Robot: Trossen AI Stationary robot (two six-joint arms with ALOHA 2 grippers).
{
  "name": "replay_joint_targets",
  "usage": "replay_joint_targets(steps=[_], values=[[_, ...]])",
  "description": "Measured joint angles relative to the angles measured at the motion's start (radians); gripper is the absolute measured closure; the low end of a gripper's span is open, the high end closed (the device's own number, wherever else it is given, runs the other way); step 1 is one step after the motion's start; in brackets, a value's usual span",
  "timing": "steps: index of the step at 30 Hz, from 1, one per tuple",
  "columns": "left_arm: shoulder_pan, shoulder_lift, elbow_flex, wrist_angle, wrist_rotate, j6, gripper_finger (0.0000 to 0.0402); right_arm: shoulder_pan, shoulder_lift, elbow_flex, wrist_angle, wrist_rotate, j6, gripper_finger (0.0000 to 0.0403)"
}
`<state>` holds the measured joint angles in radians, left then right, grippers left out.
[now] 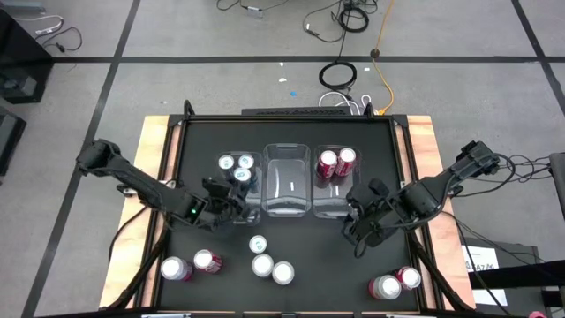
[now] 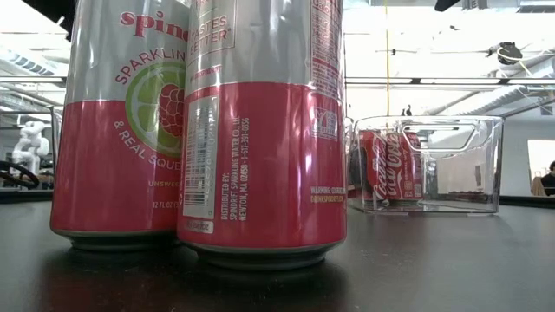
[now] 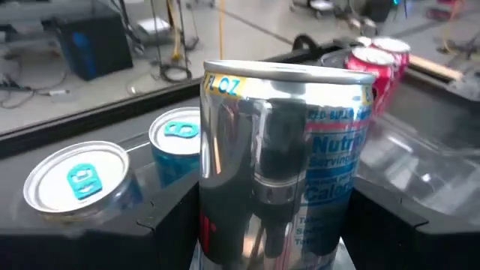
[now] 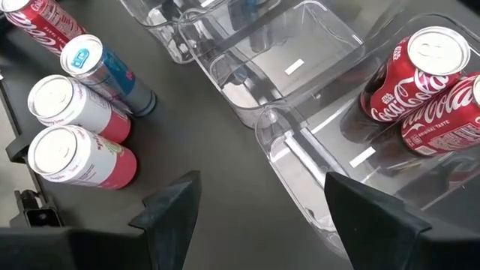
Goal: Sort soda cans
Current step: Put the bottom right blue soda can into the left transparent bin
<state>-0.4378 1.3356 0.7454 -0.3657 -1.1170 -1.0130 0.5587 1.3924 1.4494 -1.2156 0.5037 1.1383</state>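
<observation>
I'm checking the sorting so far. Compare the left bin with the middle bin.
The left bin holds blue-tabbed cans; the middle bin holds no cans. The left bin has the left gripper with a can over it; nothing is over the middle bin. Both are clear plastic, side by side.

Three clear plastic rectangular bins [image 1: 287, 181] stand side by side at the middle of the black table [image 1: 300, 265], which has light wooden side edges [image 1: 152, 159]. Coiled black cables [image 1: 338, 74] lie on the grey tiled floor [image 1: 177, 35] beyond.
</observation>
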Motion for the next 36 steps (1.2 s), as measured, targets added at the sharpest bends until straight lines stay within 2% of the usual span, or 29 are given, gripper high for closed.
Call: replay_joint_targets(steps=[6,16,23,32,36], values=[[-0.017,0.100,-0.002,0.062,-0.164,0.002,0.0130,0.000,0.000,0.000,-0.001,-0.002,-0.005,0.0126],[-0.017,0.221,-0.002,0.133,-0.278,0.000,0.0130,0.000,0.000,0.000,-0.001,-0.003,-0.005,0.0126],[-0.013,0.278,-0.002,0.163,-0.283,-0.001,0.0130,0.000,0.000,0.000,-0.001,-0.003,-0.002,0.0126],[-0.013,0.282,-0.002,0.179,-0.273,-0.001,0.0130,0.000,0.000,0.000,0.000,-0.003,0.002,0.0126],[-0.012,0.282,-0.002,0.176,-0.232,0.006,0.0130,0.000,0.000,0.000,0.014,-0.004,0.002,0.0126]])
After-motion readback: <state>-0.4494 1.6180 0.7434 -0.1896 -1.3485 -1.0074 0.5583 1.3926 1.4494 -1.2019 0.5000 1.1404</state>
